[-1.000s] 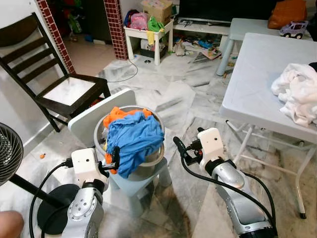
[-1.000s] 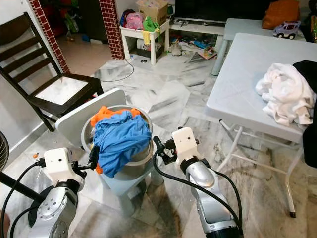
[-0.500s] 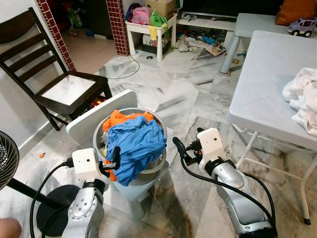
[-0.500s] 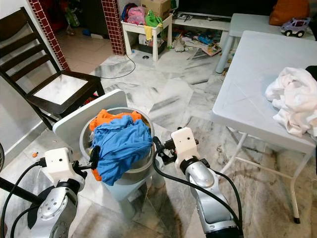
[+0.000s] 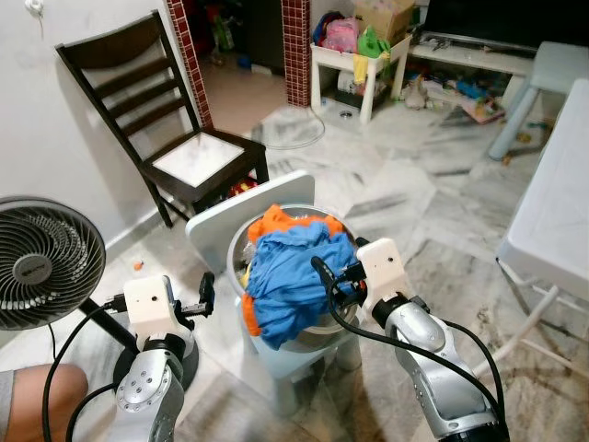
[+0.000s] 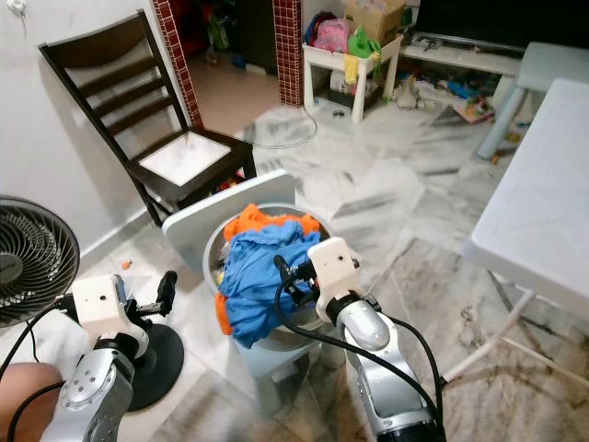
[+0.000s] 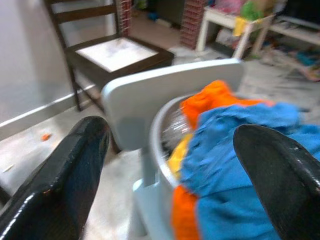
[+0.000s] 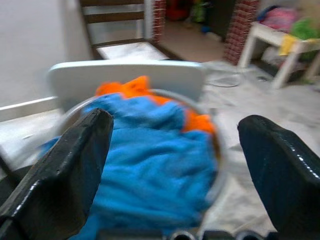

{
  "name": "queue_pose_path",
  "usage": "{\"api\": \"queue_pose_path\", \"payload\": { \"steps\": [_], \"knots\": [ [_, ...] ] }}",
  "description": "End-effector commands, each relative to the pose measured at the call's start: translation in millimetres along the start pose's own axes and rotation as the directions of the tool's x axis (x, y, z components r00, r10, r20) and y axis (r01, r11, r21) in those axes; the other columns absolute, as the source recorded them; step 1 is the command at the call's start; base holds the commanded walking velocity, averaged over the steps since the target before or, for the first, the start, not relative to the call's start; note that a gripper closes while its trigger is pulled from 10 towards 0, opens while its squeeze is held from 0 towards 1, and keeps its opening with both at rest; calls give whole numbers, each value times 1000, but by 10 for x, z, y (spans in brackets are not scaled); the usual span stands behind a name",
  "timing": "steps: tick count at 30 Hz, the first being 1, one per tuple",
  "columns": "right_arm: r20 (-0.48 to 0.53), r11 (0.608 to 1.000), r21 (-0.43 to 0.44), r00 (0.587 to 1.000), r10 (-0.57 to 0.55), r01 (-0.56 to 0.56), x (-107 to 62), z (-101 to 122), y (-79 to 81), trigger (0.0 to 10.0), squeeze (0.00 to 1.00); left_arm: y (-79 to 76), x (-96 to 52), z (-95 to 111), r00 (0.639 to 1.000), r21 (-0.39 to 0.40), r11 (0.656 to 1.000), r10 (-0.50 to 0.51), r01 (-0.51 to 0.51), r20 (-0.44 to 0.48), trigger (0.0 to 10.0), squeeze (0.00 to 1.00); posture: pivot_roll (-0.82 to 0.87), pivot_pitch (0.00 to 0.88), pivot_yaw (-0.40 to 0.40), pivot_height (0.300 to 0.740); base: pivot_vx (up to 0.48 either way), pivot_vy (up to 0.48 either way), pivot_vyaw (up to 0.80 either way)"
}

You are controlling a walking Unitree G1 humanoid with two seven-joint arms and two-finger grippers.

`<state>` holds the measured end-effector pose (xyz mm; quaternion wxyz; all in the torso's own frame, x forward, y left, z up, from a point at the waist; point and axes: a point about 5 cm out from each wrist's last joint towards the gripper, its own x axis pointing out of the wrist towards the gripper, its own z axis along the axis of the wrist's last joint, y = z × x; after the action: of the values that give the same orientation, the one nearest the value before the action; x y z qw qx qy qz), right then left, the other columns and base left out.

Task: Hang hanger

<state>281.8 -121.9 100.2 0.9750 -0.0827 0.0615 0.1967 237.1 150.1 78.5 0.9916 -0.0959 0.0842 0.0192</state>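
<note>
A round silver metal basin (image 5: 311, 324) heaped with a blue cloth (image 5: 290, 276) and an orange cloth (image 5: 279, 221) stands on a small pale-blue plastic chair (image 5: 248, 207), and everything else is placed from that basin. No hanger can be made out among the clothes or on the floor around them.

The right gripper (image 5: 324, 278) sits at the basin's right rim, its black fingers spread wide just above the blue cloth and holding nothing. The left gripper (image 5: 204, 296) hovers just to the left of the basin, clear of its rim, its fingers also wide apart and empty.

Beyond the basin stands a dark wooden slat-back chair (image 5: 168, 129). Left of the basin a black standing fan (image 5: 41, 262) faces the room. Right of the basin is the edge of a white plastic surface (image 5: 559, 230). Far behind it, a small white side table (image 5: 354, 64) carries coloured clutter.
</note>
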Motion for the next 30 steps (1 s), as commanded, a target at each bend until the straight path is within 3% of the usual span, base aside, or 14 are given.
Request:
{"api": "queue_pose_path", "payload": {
  "steps": [1,11,15,23,30],
  "knots": [
    [44,1000,3,999,12,-12,37,107,59,10000,0,79,3,48,1000,9,1000,26,-26,17,10000,0,-59,45,40,740,304,255,0],
    [64,1000,0,998,-8,8,44,150,34,10000,0,70,23,-20,999,1,1000,23,-23,-32,10000,0,-57,46,39,740,118,125,0],
    [90,999,-7,995,-36,37,58,215,0,10000,0,12,86,-124,991,-63,997,-57,49,-123,10000,0,-57,47,37,740,0,0,0],
    [103,999,-8,993,-52,53,66,280,-40,10000,0,-138,251,-115,976,-85,987,-151,139,-156,10000,0,-82,45,37,740,0,0,0],
    [85,998,-9,994,-69,70,24,231,-60,10000,0,-269,215,-128,971,-92,982,-177,164,-163,10000,0,-91,50,40,740,0,0,0]
  ]
}}
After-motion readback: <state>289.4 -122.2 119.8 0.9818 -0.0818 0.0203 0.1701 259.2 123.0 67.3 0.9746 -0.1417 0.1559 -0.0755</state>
